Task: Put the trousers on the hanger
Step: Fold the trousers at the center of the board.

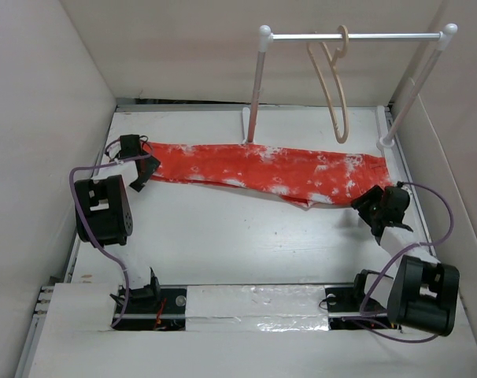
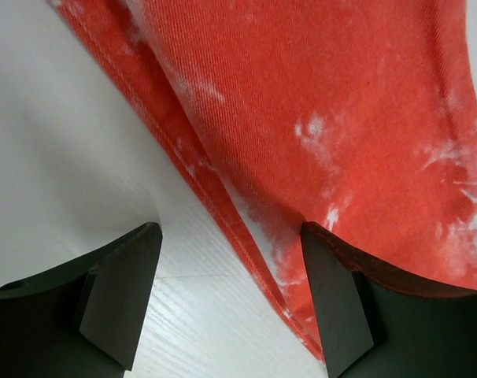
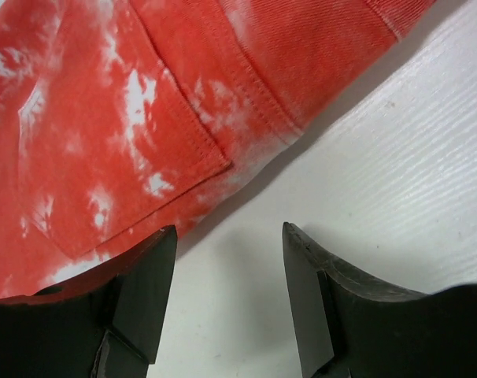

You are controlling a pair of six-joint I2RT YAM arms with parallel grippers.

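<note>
Jaws, left gripper (image 1: 141,168): spread wide, nothing pinched. In the left wrist view one finger (image 2: 333,307) stands over the edge of the trousers (image 2: 341,118) and the other (image 2: 116,299) over bare table (image 2: 65,157); whether either touches what lies below it cannot be told. Jaws, right gripper (image 1: 363,205): likewise spread, gripping nothing. In the right wrist view one finger (image 3: 140,299) overlaps the fabric border and the other (image 3: 317,307) is over white tabletop. Trousers: red-orange, mottled white, lying flat and stretched crosswise on the far half of the table, one end just beside the left gripper, the other just beside the right gripper (a small fold of cloth dips toward the near side, right of centre). Stitched patch pocket (image 3: 120,134): shows in the right wrist view, double seam along its edge. Hanger (image 1: 341,126): pale beige, slim, hooked on the top bar of the white two-post rail rack (image 1: 258,87), hanging free above the right part of the trousers, apart from the cloth. Rack feet: at the table's far edge, behind the trousers.
</note>
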